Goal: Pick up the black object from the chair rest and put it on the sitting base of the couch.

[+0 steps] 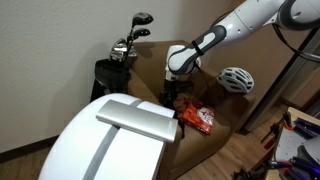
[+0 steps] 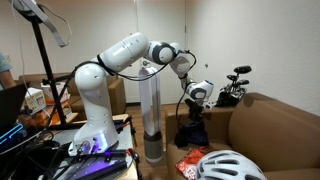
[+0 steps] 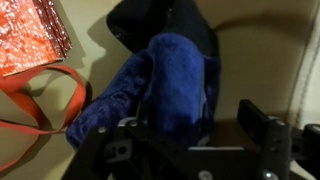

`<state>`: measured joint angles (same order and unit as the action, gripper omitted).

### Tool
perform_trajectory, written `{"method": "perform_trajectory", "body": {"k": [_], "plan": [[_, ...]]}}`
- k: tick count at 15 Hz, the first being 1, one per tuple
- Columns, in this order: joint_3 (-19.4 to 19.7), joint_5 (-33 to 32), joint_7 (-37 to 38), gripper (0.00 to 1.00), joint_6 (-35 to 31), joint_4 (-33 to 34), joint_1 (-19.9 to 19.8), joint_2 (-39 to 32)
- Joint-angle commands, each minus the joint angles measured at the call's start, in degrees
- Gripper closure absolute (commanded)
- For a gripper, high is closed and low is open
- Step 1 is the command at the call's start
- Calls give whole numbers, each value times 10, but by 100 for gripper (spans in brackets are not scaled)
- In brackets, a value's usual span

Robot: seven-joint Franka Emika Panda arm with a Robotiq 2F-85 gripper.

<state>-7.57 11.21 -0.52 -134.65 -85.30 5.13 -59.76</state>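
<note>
Wrist view, ten o'clock: the red glitter bag (image 3: 35, 35) fills the corner. Its red strap (image 3: 45, 100) loops out through nine o'clock, close beside the load.

Dead centre is the black object (image 3: 175, 80), a soft dark bundle with blue fabric showing. It looks to be resting on the seat of the brown couch (image 2: 285, 125), not on the arm rest. The gripper (image 3: 188, 120) hangs right over it, released and jaws spread wide. The finger (image 3: 262, 125) at four o'clock is clearly apart from the cloth. The opposite one is too dark to judge for contact.

In both exterior views the bundle stands tall directly beneath the claw. Beyond the red bag from it sits the white helmet (image 1: 236, 79).

So where's the danger? By my reading the placing is nearly done, and the exit is the tricky part.

- **Snagged fabric:** if that shadowed finger has fabric hooked on it, a straight lift could drag the bundle up with it or flip it.
- **Toppling:** the pile is soft and tall. A nudge could send it over toward nine o'clock, onto the bag and strap.
- **Caught strap:** a sideways retreat that way could catch the strap loop and tug the bag along.
- **Helmet side:** this direction looks no safer, with the red bag in between.
</note>
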Motion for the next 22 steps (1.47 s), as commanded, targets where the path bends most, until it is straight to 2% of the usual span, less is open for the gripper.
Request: {"method": "perform_trajectory", "body": {"k": [1, 5, 11, 15, 19, 22], "plan": [[-12, -14, -14, 0, -4, -67, 2, 84], [-5, -25, 1, 0, 4, -110, 10, 143], [28, -35, 54, 0, 39, -241, 22, 274], [38, -63, 8, 0, 71, -332, 6, 350], [52, -141, -49, 0, 7, -441, 2, 420], [68, -216, -42, 0, -111, -527, 3, 462]]}}
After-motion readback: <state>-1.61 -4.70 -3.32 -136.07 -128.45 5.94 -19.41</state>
